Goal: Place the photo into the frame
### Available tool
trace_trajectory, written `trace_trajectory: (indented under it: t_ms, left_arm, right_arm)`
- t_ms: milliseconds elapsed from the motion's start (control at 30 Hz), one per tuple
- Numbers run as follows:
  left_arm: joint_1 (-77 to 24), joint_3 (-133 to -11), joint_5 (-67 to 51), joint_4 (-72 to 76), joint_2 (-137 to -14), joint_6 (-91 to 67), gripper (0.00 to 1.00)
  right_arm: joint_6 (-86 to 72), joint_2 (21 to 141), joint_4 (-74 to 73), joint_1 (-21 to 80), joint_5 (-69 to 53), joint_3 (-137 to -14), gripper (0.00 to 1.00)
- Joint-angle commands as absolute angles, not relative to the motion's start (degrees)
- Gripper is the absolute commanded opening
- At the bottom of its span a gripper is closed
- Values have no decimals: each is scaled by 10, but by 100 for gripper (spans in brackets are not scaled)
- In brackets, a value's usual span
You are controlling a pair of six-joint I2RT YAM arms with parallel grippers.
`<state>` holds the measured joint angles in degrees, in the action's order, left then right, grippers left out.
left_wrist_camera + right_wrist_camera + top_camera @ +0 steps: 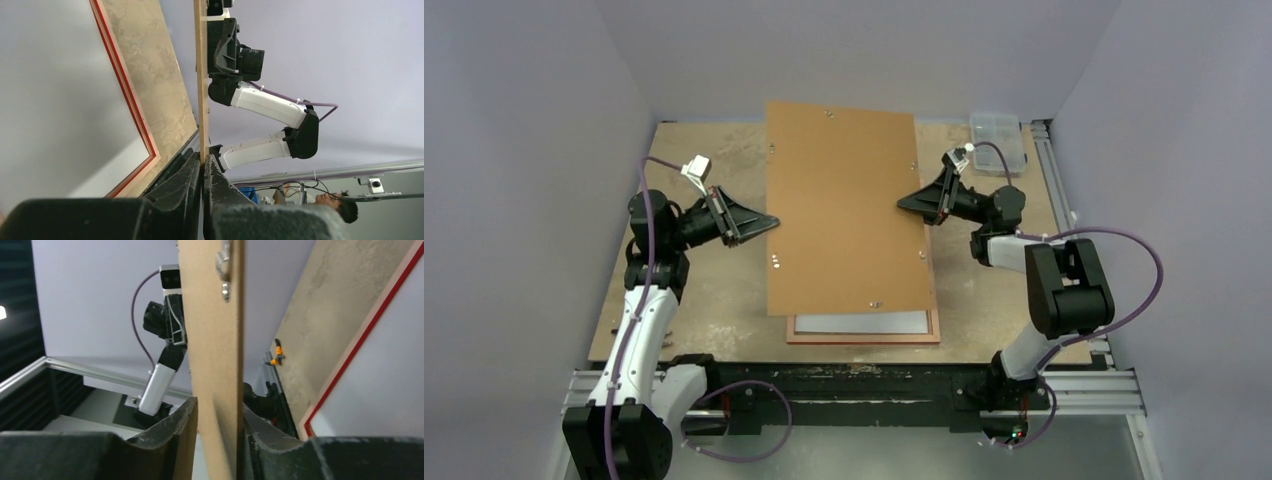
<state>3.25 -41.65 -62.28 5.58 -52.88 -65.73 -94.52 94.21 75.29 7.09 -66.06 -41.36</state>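
Observation:
The plain brown backing board (844, 200) hangs above the table, tilted, held by my left gripper. My left gripper (769, 220) is shut on its left edge; the left wrist view shows the fingers (202, 165) pinching the thin board (201, 75). My right gripper (904, 203) is closing on its right edge, with the board (212, 330) between the jaws (217, 415). The frame (864, 339) lies flat under the board, only its near end showing; its red edge shows in both wrist views (131, 95) (360, 340). A plain white sheet (864, 322) fills it, likely the photo's back; no landscape shows.
A clear plastic box (999, 135) stands at the back right corner. A metal rail (1049, 170) runs along the table's right side. Purple walls close in on the left, back and right. A person (340, 205) shows beyond the table in the left wrist view.

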Motion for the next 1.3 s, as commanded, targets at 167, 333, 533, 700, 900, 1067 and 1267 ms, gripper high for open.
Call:
trace_trajectory:
  t_ms: [167, 333, 533, 700, 900, 1067, 1267]
  left_arm:
    - [31, -425, -613, 15, -541, -585, 17]
    - [31, -433, -597, -43, -547, -548, 61]
    - [31, -461, -539, -166, -549, -466, 96]
    - [31, -477, -452, -278, -562, -398, 100]
    - [9, -465, -340, -339, -598, -353, 94]
    - [-44, -434, -288, -308, -655, -344, 85]
    - [-60, -387, -316, -216, -736, -356, 62]
  right_arm:
    - [-1081, 949, 955, 75, -681, -430, 0]
    - [-1037, 930, 884, 75, -689, -434, 0]
    - [-662, 819, 294, 75, -651, -486, 0]
    - [-385, 769, -88, 72, -544, -603, 0]
    - [-362, 762, -173, 61, -497, -613, 0]
    - [-353, 769, -188, 59, -491, -609, 0]
    - [-337, 792, -193, 58, -501, -606, 0]
